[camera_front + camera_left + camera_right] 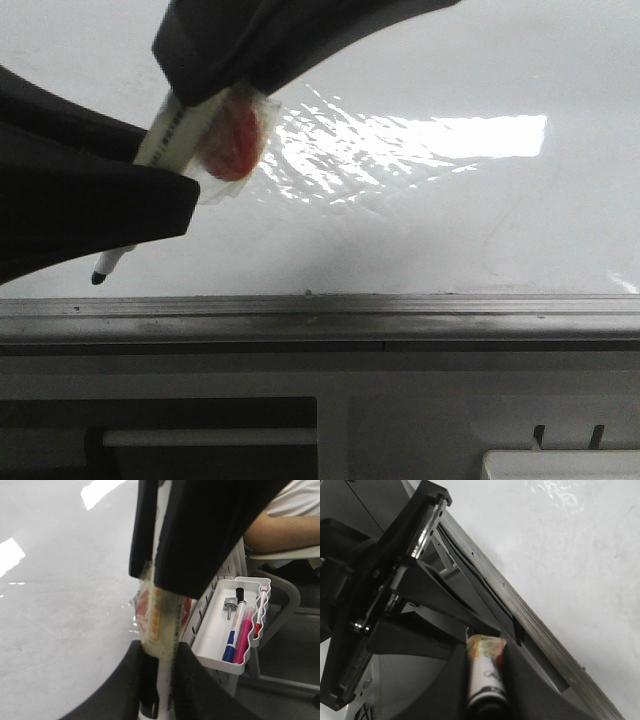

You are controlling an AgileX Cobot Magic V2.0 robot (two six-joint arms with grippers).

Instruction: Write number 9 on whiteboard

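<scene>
The whiteboard (450, 220) is glossy, with a bright glare patch, and no number 9 is in view on it. A white marker (170, 135) with a black tip (100, 276) slants over the board's near left part, its tip just above the grey ledge (320, 315). I cannot tell if the tip touches the board. My left gripper (150, 165) is shut on the marker's lower body (160, 630). My right gripper (205, 95) comes from above and is shut on the taped upper end (485, 650), where a red patch (235, 140) sits under clear tape.
A white tray (215, 647) hangs beside the board (60, 605), holding a blue marker (232, 640) and a pink one (243, 640). A person's arm (285, 530) is behind it. Below the ledge are a dark slot (210, 437) and a white box (560, 465).
</scene>
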